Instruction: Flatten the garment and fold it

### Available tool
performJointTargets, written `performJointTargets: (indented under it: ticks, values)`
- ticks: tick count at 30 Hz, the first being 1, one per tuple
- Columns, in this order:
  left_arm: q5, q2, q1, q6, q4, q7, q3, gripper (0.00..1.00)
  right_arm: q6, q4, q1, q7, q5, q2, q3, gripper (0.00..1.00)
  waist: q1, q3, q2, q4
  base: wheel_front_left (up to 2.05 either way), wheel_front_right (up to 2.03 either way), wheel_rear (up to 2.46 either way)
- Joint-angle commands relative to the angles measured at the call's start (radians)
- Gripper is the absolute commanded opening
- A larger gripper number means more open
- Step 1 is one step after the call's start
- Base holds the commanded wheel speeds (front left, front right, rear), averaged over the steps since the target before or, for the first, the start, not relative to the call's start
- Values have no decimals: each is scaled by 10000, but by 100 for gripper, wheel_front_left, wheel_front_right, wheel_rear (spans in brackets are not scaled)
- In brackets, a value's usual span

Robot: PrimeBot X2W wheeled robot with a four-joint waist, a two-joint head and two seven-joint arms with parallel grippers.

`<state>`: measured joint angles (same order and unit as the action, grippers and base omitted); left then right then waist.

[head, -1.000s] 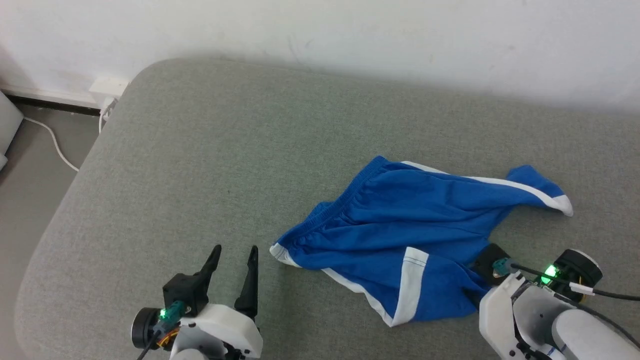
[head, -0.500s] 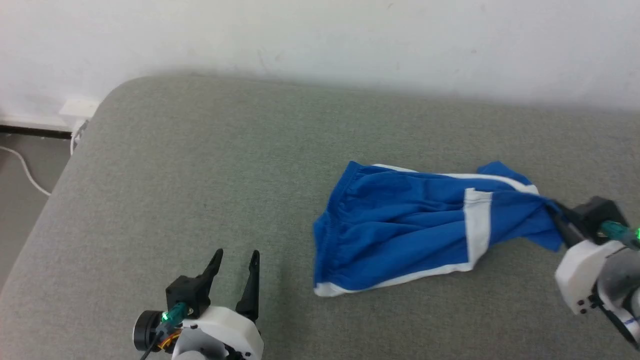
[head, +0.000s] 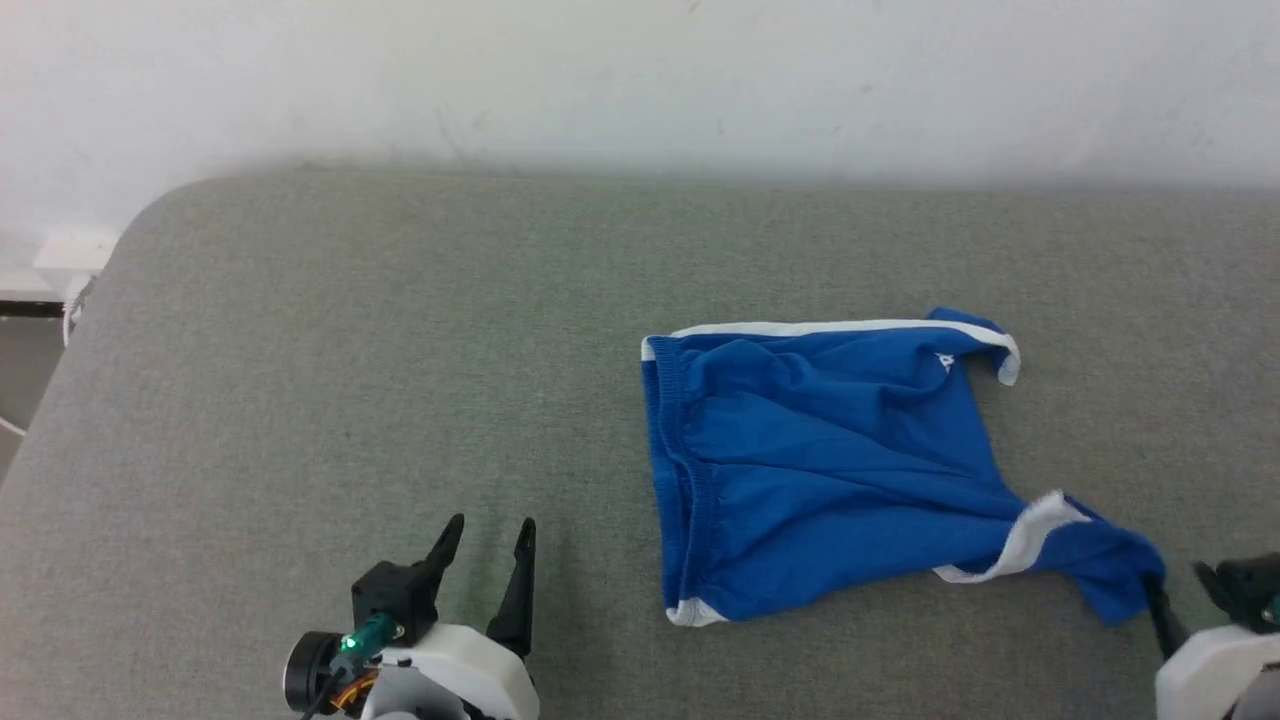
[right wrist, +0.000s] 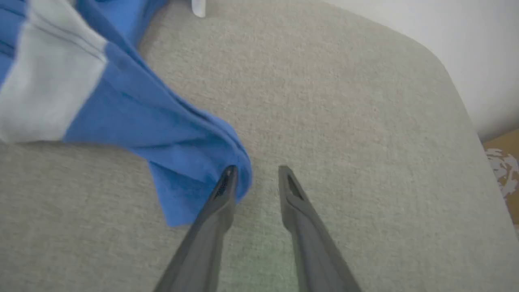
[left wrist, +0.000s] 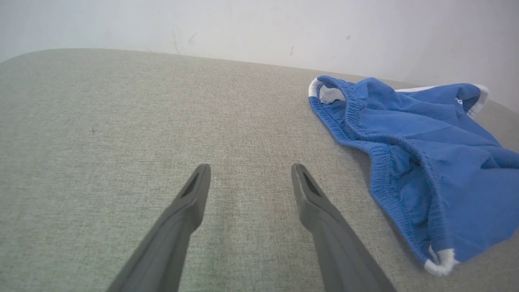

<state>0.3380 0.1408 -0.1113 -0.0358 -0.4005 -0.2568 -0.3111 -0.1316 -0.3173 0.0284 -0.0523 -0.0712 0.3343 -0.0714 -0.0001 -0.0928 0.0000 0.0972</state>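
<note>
Head view: the shorts point(head: 830, 460) are laid crumpled on the right half of the bed point(head: 350, 350). The waistband point(head: 678, 480) is turned toward the bed's left edge, and one leg is drawn out toward the near right corner. Near the front edge the left gripper point(head: 491, 524) is parked well apart from the cloth, fingers spread. At the drawn-out leg the right gripper point(head: 1178, 588) is seen.

Left wrist view: the waistband point(left wrist: 381, 162) is gathered and slightly raised. The elastic is judged the firmest hold, best taken at its two white-striped ends.

Right wrist view: the fingers are parted and nothing is pinched. The leg tip point(right wrist: 194, 194) rests against one finger. The cloth is judged light, limp and thin, likely to bunch if dragged. Hems are best pinched against the bed.
</note>
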Motion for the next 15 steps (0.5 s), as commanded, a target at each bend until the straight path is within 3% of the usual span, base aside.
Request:
performJointTargets:
  ticks: [1, 5, 10, 15]
  values:
    - [-109, -16, -123, 59, -64, -49, -27, 100, 9, -102, 51, -2, 138, -8, -106, 100, 1, 16, 0, -62, 0, 0, 0]
    - [-109, -26, -200, 79, -239, -49, -75, 100, 9, -380, -35, -36, 408, -254, -645, 100, 1, 127, 0, -168, 0, 0, 0]
    - [-133, -101, -230, 199, -224, -49, -232, 100, 9, 304, -263, 544, 286, -693, -1124, 100, 1, 311, 0, -235, 0, 0, 0]
    - [-88, -226, -156, 803, 100, 144, -809, 100, 9, 1679, -264, 911, 178, -1435, -1598, 100, 1, 425, 0, -294, 0, 0, 0]
